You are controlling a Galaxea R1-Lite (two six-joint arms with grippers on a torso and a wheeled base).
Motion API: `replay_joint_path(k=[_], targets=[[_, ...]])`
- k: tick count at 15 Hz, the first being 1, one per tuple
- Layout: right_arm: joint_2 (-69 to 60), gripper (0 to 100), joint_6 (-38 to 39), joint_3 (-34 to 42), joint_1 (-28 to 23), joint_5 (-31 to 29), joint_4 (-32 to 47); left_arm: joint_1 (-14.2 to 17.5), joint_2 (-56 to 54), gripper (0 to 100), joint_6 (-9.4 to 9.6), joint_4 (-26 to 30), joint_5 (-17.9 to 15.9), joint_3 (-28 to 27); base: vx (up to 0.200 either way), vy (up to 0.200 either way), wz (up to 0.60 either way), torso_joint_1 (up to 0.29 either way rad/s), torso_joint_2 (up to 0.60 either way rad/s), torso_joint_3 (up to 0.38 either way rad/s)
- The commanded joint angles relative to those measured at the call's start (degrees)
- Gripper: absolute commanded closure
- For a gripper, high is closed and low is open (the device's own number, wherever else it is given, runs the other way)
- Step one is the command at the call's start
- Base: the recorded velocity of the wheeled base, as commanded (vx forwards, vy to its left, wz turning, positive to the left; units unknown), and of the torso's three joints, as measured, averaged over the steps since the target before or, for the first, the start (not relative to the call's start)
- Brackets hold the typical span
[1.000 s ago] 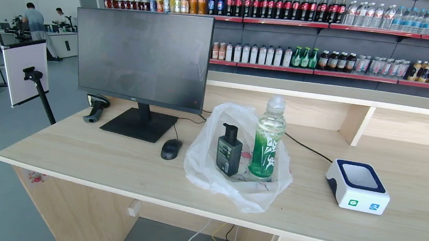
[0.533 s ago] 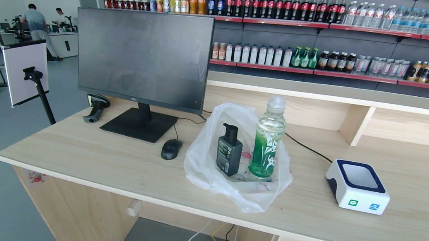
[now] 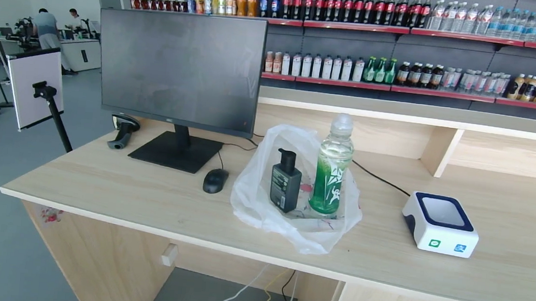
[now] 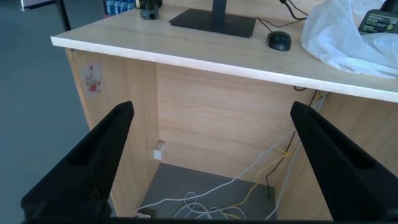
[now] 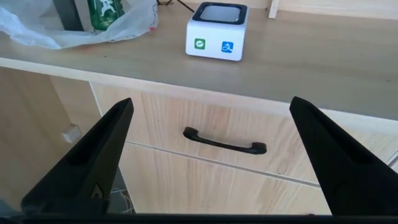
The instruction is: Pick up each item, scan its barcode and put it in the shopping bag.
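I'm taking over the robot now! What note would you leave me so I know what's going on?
Left gripper: open, empty, low in front of the counter.
Right gripper: open, empty, low in front of the drawer.
Pump bottle and green bottle stand upright in the bag on the counter; scanner sits to the bag's right.
Done: both bottles bagged. Whether they were scanned cannot be told.
Left: check the scans; otherwise likely finished.

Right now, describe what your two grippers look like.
The left gripper has two matte black fingers, broad at the base and tapering to narrow wedge tips. The right gripper matches it in the same black, wedge-shaped form.
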Motion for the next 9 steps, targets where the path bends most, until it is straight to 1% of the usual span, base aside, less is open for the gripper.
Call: replay_joint_path(k=[1,6,9], targets=[[0.1,0,-0.1,0.0,0.0,0.0,0.0,0.1,0.1,0,0.11,0.0,0.0,0.0,0.0,0.0,-0.6,-0.012,0.0,0.007],[0.1,0,-0.1,0.0,0.0,0.0,0.0,0.0,0.0,0,0.38,0.2,0.0,0.0,0.0,0.0,-0.6,-0.006,0.0,0.001],[0.1,0,-0.2,0.0,0.0,0.0,0.0,0.1,0.0,0,0.11,0.2,0.0,0.0,0.0,0.0,0.0,0.0,0.0,0.0]])
